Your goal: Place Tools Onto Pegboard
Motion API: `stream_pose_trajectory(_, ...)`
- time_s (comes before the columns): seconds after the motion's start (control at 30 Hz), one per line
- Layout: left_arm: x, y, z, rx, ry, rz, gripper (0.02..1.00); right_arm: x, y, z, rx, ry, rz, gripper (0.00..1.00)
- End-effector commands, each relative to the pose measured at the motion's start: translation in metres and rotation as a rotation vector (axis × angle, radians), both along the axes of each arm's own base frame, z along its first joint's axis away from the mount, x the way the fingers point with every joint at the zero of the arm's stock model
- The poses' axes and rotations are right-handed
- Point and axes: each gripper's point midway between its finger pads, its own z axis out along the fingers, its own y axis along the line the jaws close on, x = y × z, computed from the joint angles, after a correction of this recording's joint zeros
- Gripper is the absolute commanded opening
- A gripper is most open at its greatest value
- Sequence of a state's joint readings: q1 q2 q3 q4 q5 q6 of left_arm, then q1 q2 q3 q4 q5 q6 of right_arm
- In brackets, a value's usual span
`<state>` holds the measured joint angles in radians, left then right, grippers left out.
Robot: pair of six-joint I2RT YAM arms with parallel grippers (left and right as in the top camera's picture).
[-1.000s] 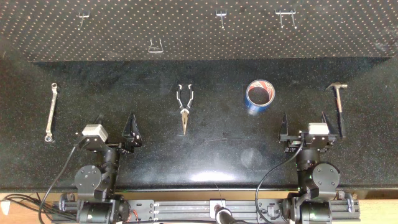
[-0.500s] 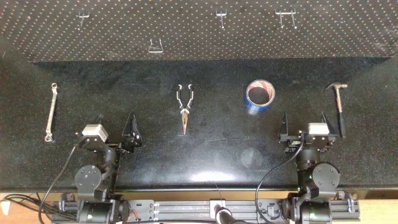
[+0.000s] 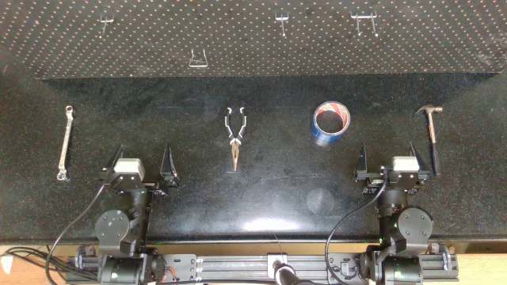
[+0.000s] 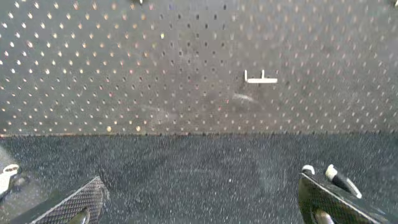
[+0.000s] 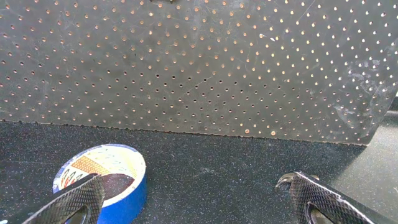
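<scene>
Pegboard (image 3: 238, 32) first: upright along the whole 12 o'clock edge, bare of tools, so by the look of things nothing hung yet. In front, dark worktop (image 3: 277, 186), with the tools laid flat in a loose row across the middle, well apart, probably to leave finger room around each.

Left gripper (image 3: 143, 162) at about 8 o'clock, fingers spread wide with nothing between, pointed toward 12. Right gripper (image 3: 387, 161) at about 4 o'clock, likewise released and empty, likewise aimed at the board. Both raised and close to their own bases, seemingly a ready pose ahead of a first reach.

Hammer (image 3: 432, 133) at 3 o'clock, head toward 12, handle just beside the right gripper's outer finger; likely that arm's nearest pick. Wrench (image 3: 65, 142) at 9 o'clock, lengthwise toward 12, on the left gripper's side. Blue tape roll (image 3: 331, 120) at 2 o'clock, ahead of the right gripper. Pliers (image 3: 235, 136) near the centre, nose toward 6, handles toward 12.

Smallest: four wire hooks (image 3: 198, 57) spread along the board from 11 to 1 o'clock, differing in shape, presumably one suited to each tool.
</scene>
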<state>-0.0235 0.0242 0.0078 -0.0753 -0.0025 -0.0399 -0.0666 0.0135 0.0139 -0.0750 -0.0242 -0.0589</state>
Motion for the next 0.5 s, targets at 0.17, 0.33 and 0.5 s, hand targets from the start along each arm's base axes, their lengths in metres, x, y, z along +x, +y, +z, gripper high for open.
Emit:
stream_pose_trajectory(0.17,-0.056,0.096,0.095,0.16,0.922,0.426,0.996,0.0,-0.002,-0.001,-0.011,-0.005,-0.01,0.976)
stream_pose_trajectory(0.33,-0.034,0.177,0.02,0.165,1.376,0.256,0.98,0.0,-0.002,-0.001,-0.011,-0.005,-0.01,0.972)
stream_pose_trajectory(0.5,-0.034,0.22,-0.048,0.148,1.512,0.027,0.98,0.0,-0.002,-0.001,-0.011,-0.005,-0.01,0.976)
